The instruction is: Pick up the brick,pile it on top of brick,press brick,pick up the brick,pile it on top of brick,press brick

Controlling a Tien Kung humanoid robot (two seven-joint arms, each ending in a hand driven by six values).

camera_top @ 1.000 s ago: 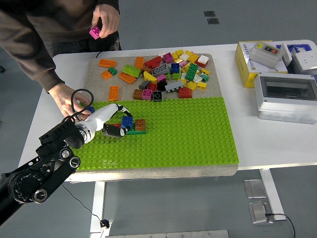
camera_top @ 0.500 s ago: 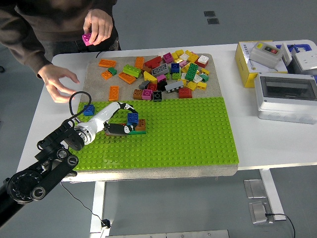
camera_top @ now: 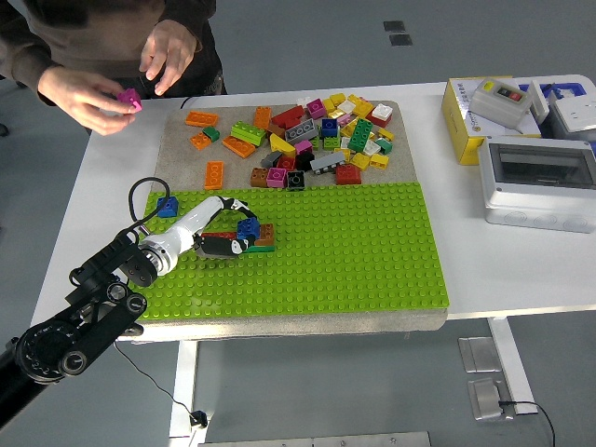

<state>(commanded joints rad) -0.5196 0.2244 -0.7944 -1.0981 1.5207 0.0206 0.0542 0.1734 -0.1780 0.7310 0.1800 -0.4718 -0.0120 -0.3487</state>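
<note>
Loose bricks (camera_top: 317,140) of mixed colours lie heaped on the grey mat (camera_top: 177,140) at the far side of the white surface (camera_top: 521,261). A single blue brick (camera_top: 167,207) sits at the far-left corner of the green baseplate (camera_top: 354,251). At the far left a person's hands (camera_top: 88,93) hold a magenta brick (camera_top: 128,101) above the surface edge. A yellow box (camera_top: 466,116) and a grey enclosure (camera_top: 538,182) stand to the right, well apart from the work.

The left hand (camera_top: 228,240) lies over the baseplate, fingers curled around a blue brick on the stack (camera_top: 248,227), which sits beside a brown brick (camera_top: 264,235) with a green piece at its base.
</note>
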